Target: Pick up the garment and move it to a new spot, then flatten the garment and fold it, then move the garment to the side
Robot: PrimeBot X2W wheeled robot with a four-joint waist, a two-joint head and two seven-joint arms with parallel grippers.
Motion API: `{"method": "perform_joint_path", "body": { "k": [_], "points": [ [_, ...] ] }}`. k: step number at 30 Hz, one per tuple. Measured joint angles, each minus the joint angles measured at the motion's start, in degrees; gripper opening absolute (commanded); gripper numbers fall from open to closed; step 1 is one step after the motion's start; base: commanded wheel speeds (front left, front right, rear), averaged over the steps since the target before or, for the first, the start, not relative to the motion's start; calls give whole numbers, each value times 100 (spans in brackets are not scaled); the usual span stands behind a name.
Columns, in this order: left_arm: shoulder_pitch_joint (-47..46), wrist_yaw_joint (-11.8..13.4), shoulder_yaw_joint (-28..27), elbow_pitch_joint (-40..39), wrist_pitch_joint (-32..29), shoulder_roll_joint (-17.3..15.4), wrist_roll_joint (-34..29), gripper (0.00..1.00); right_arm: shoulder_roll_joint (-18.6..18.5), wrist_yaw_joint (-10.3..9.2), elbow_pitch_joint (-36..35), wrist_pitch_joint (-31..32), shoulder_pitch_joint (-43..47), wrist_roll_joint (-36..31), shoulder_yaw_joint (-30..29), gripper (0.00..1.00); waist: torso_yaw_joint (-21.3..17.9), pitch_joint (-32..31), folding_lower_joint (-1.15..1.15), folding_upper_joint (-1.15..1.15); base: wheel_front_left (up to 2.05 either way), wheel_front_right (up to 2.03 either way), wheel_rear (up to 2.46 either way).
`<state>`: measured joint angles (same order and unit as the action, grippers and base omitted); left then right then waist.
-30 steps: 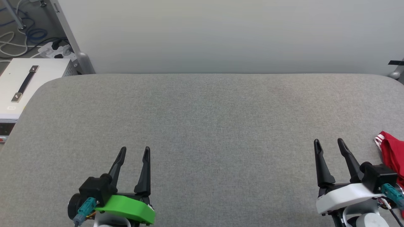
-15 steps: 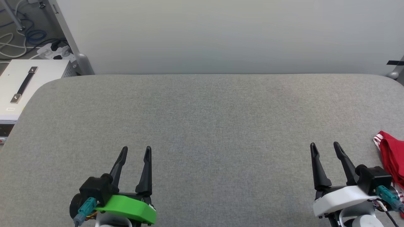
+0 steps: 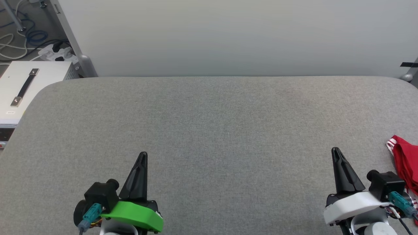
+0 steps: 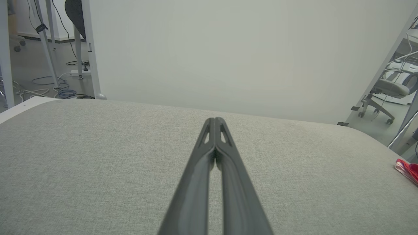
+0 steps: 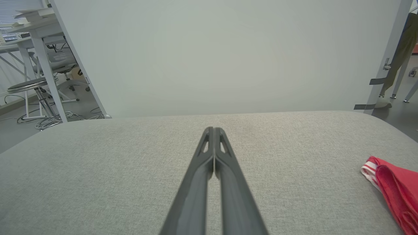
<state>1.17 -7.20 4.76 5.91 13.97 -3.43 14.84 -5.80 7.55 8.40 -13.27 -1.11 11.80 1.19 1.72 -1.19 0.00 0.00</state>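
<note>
Grey woven fabric is covering one wide table (image 3: 209, 124) with rounded far corners, and one plain pale panel (image 3: 228, 36) is standing upright just behind its far edge.

Two grippers are sitting over the near edge. The left gripper (image 3: 142, 154), on a green mount, is toward the near-left corner, and the right gripper (image 3: 335, 150), on a white mount, is toward the near-right corner. Each is pointing its two dark fingers at the far edge. Each pair is pressing tightly together, tip to tip, pinching nothing; both wrist views are showing the fingers meeting over bare cloth.

One garment (image 3: 405, 161) is lying bunched at the table's right edge, toward the near-right corner: red fabric, with a red-and-white striped trim facing the table's middle. It is lying just beside the right gripper's mount, apart from the fingers.

Beyond the far-left corner, one white cabinet (image 3: 19, 88) with a black handle is standing on the floor. One white power strip (image 3: 57, 52) and several loose cables (image 3: 13, 42), white and blue, are lying behind it. One office chair (image 4: 388, 86) is standing past the far-right corner, and one round stool (image 5: 27, 85) is standing off the table's left side.
</note>
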Motion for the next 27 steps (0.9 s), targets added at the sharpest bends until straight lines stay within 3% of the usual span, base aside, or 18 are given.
{"method": "perform_joint_path", "body": {
  "k": [27],
  "points": [
    [-2, 147, -121, -120, -307, 0, -330, 0, 40, 0, -171, 302, 1, -265, -27, 0, -39, 27, 0, 0, 0, 0, 0]
  ]
}}
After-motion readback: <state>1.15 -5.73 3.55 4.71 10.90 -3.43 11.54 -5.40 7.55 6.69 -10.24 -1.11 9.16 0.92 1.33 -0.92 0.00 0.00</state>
